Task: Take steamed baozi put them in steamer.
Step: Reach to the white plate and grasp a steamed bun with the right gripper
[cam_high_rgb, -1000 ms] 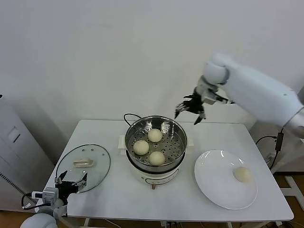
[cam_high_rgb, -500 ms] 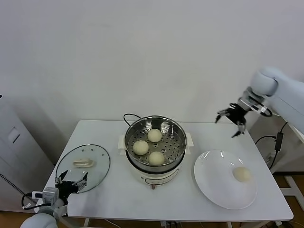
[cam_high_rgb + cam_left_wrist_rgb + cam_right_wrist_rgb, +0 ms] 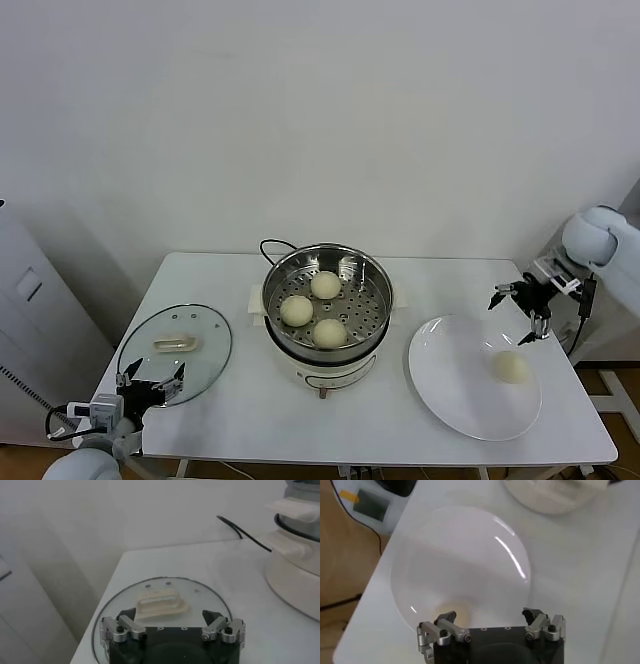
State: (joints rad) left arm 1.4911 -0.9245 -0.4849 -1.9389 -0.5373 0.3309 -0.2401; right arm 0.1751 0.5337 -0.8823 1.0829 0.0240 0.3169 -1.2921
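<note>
Head view high over table (image 3: pixel 250 420), wrist views close, sharing steamer (image 3: pixel 327 300)

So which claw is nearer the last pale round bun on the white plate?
Right. The right claw hovers open well above the plate, off to one side of the pale round bun; the left claw sits far across the table by the glass lid.

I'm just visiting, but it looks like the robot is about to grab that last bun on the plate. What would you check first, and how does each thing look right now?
1. Right pincer open and empty: ok.
2. Last baozi sitting free on the white plate, nothing on top of it: ok.
3. Right pincer lined up over that bun: not ok; it hangs above the plate's far edge, off to one side of the bun.
4. Room in the steamer: ok; three buns lie inside with bare perforated floor on the side nearer the plate.
5. Glass lid off the steamer: ok; it lies flat on the table.
6. Left pincer out of the way: ok; open, beside the lid.
</note>
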